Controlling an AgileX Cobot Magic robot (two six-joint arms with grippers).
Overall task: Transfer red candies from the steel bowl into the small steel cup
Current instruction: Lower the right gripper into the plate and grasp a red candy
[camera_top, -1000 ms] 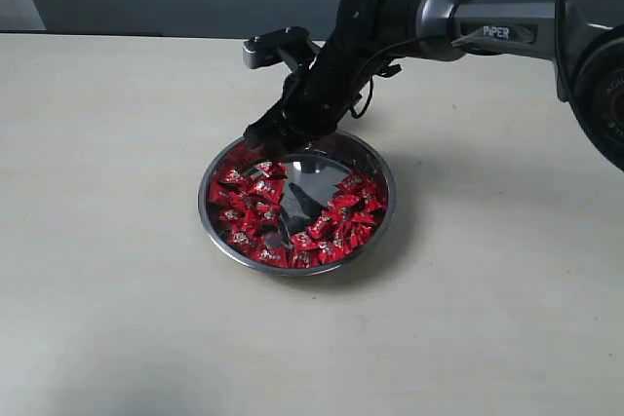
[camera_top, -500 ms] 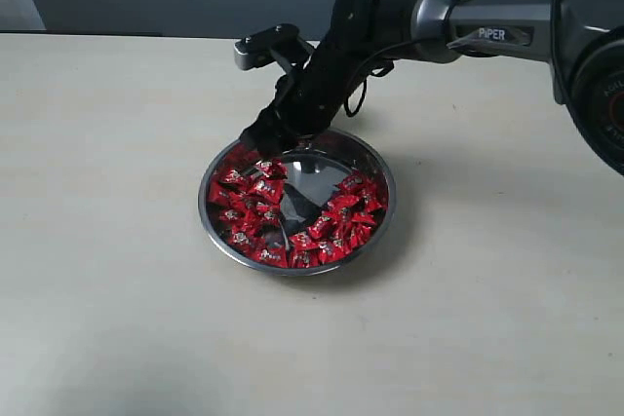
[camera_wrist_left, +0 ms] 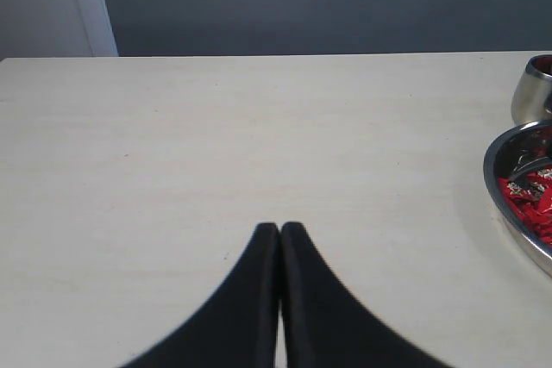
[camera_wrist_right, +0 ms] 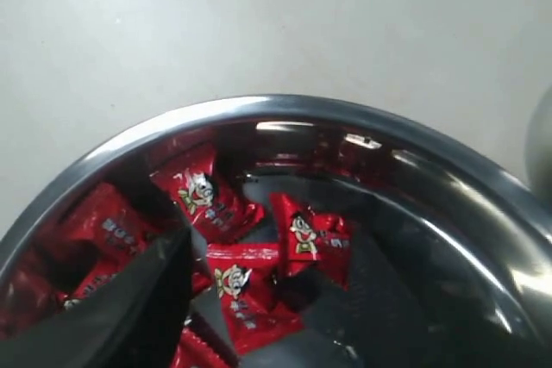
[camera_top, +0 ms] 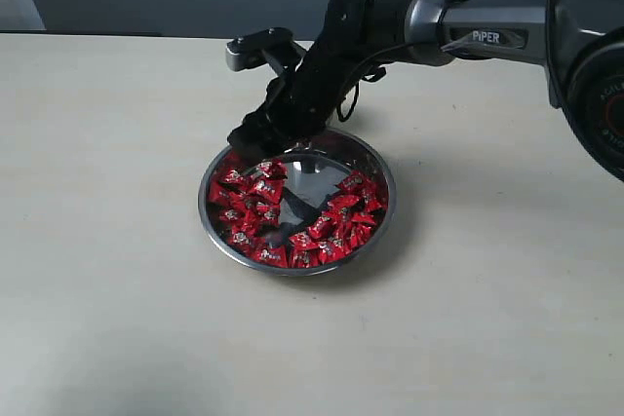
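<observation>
While spread wide, empty right hand (camera_top: 251,139) overhangs red candies (camera_top: 250,198).

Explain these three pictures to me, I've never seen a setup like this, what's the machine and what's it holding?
This is a two-armed robot at a pale table. The wide picture comes from a camera off the arms; the other two from cameras on each wrist. On the table sits a shiny steel bowl of red candies, with a small steel cup near it, seen best from the left wrist. The right gripper hangs over the bowl's edge; it is open, and no candy shows in it. The left gripper is shut and empty.
</observation>
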